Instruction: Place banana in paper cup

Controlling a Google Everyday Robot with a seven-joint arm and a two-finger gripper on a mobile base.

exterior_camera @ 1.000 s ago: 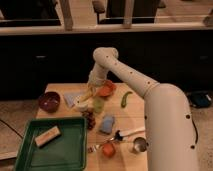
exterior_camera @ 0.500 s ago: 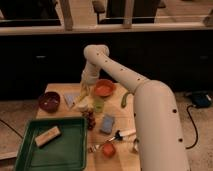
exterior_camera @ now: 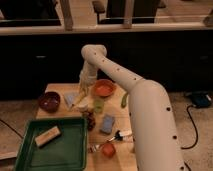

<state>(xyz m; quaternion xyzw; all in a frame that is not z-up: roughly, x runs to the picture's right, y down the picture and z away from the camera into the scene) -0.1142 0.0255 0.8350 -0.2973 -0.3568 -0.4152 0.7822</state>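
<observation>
banana [exterior_camera: 79, 101] at paper cup [exterior_camera: 84, 106], tool [exterior_camera: 84, 90] just above it

You have a light wooden table [exterior_camera: 60, 89] crowded with small things. At its left edge sits a dark red bowl [exterior_camera: 50, 101]. Toward the back middle is an orange bowl [exterior_camera: 104, 88], with a pale green cup [exterior_camera: 99, 105] just in front of it. Left of that cup stands the paper cup [exterior_camera: 83, 106]. The gripper [exterior_camera: 83, 94] hangs low over it, and the banana [exterior_camera: 77, 101] slants beside it; you cannot tell whether the banana rests on the wood. A dark green vegetable [exterior_camera: 124, 100] lies right of the orange bowl and a blue sponge [exterior_camera: 107, 123] near the middle. A green tray [exterior_camera: 67, 150] fills the front left corner.
</observation>
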